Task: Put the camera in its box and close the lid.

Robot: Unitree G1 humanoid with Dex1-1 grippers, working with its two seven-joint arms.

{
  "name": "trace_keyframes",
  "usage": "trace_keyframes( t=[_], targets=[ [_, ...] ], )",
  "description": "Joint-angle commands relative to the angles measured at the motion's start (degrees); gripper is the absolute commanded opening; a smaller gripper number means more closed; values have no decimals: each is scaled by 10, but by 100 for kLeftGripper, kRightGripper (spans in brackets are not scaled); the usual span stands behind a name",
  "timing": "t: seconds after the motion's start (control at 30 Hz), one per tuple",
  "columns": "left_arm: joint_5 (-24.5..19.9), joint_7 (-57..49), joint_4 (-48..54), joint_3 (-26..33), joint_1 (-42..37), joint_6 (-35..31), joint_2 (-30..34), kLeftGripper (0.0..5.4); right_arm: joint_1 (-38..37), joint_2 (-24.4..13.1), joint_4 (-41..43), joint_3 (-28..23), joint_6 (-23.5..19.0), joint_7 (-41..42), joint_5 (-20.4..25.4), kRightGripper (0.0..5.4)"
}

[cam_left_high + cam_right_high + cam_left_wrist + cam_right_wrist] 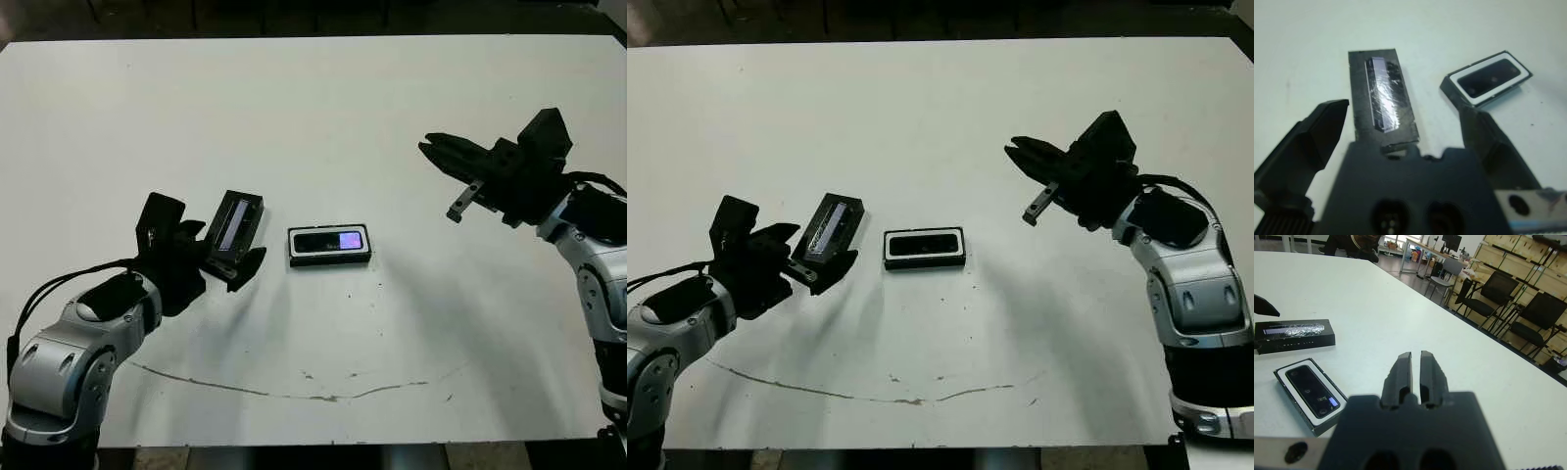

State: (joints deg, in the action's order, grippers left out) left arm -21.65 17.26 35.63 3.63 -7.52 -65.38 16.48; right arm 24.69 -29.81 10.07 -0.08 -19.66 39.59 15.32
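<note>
The left gripper [227, 257] stands wide open on the table's left side, its two black fingers [1312, 142] spread well apart. Between them lies the lid [233, 227] — a black slab with a long glossy strip along its top, its near end just at the gripper's body. The left wrist view shows gaps on both sides, so neither finger presses on it.

Just beside the lid, toward the table's middle, sits the box [329, 246], its white lining showing as a thin border. The camera [330, 240] already lies flat inside it, a small purple-blue patch at the end toward the robot's right. The box is uncovered, with the lid apart from it.

The right gripper [439, 153] hangs above the white table [323, 117] well to the right of the box — its fingers [1400, 374] are pressed nearly together and hold nothing.

A thin dark scratch [284, 392] curves across the table's near edge.
</note>
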Motion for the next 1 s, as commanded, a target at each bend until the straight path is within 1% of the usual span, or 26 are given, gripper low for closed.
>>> trace_keyframes(
  t=[0.03, 0.23, 0.57, 0.63, 0.73, 0.8, 0.9, 1.0],
  targets=[
    [5, -11, -3, -7, 5, -3, 7, 538, -13, 0, 0, 3, -12, 5, 7, 0],
    [44, -30, -6, -40, 16, 51, 27, 538, -13, 0, -3, 2, -18, 10, 19, 0],
    [94, -35, -5, -79, 32, 120, 49, 538, -15, -6, 3, 7, -20, 8, 14, 0],
    [90, -34, -6, -76, 32, 115, 43, 538, -15, -7, 4, 7, -23, 8, 14, 0],
    [66, -30, -14, -59, 27, 93, 24, 538, -16, -7, 8, 7, -28, 6, 13, 0],
    [59, -27, -19, -57, 25, 84, 23, 538, -16, -5, 5, 5, -23, 10, 17, 0],
    [55, -27, -24, -58, 24, 80, 23, 538, -16, -4, 0, 4, -18, 14, 19, 0],
    [64, -34, -27, -65, 26, 84, 23, 538, -18, -3, 1, 3, -24, 10, 18, 0]
  ],
)
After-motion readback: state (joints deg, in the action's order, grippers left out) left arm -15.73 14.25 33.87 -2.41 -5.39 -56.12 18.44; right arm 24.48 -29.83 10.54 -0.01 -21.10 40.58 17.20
